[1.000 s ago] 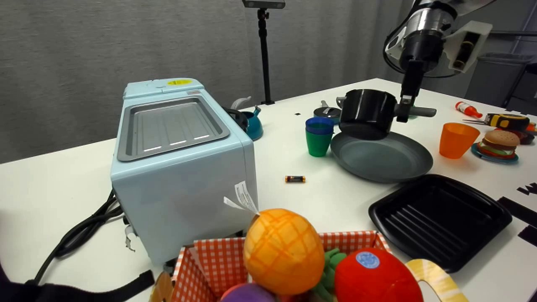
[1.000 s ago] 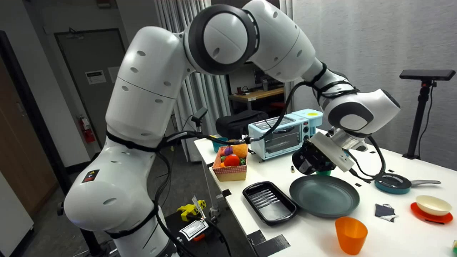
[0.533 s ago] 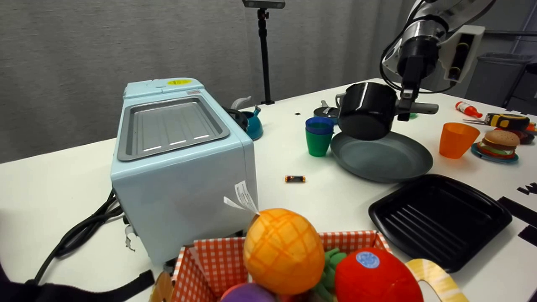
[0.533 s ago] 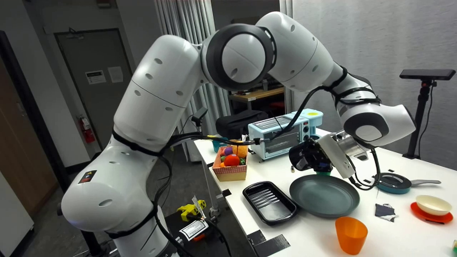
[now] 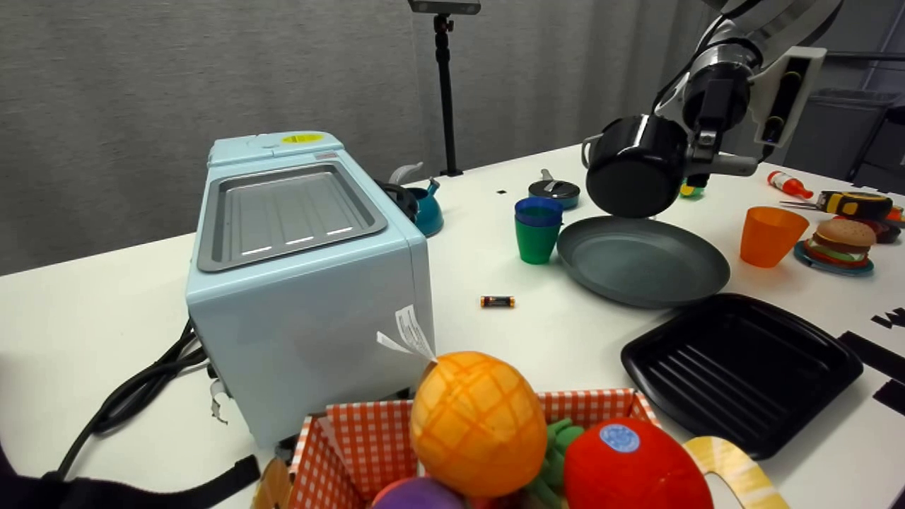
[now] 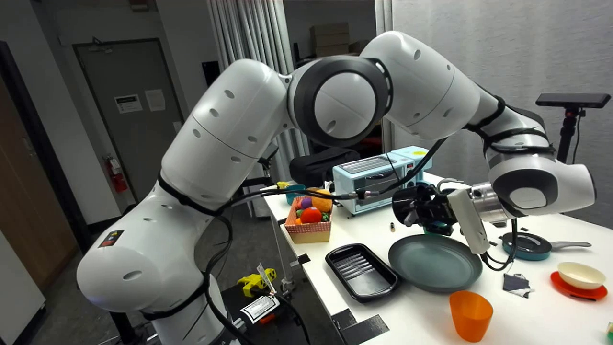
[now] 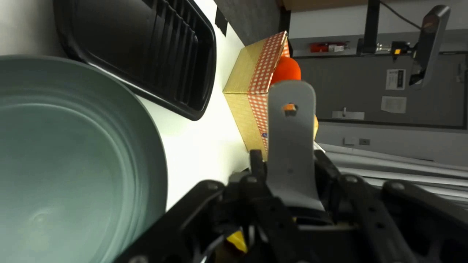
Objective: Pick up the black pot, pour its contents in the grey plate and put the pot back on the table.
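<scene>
The black pot (image 5: 636,170) hangs tilted above the back part of the grey plate (image 5: 643,272), its base turned toward that exterior camera. The pot also shows dark in an exterior view (image 6: 401,203). My gripper (image 5: 700,159) is shut on the pot's grey handle, which sticks up between the fingers in the wrist view (image 7: 290,160). A yellow piece of the contents (image 7: 237,241) shows past the fingers there; the rest of the pot's inside is hidden. The visible plate surface is bare in an exterior view (image 6: 433,266). The plate lies on the white table (image 5: 459,276).
A green cup (image 5: 536,244) with a blue cup in it stands beside the plate. A black ridged tray (image 5: 742,367) lies close in front. An orange cup (image 5: 771,237), a light blue toaster oven (image 5: 311,318), a battery (image 5: 497,302) and a toy basket (image 6: 309,235) stand around.
The pot has risen and shifted slightly right in an exterior view, and its base has turned more toward that camera. The arm has reached farther out and the wrist has tipped.
</scene>
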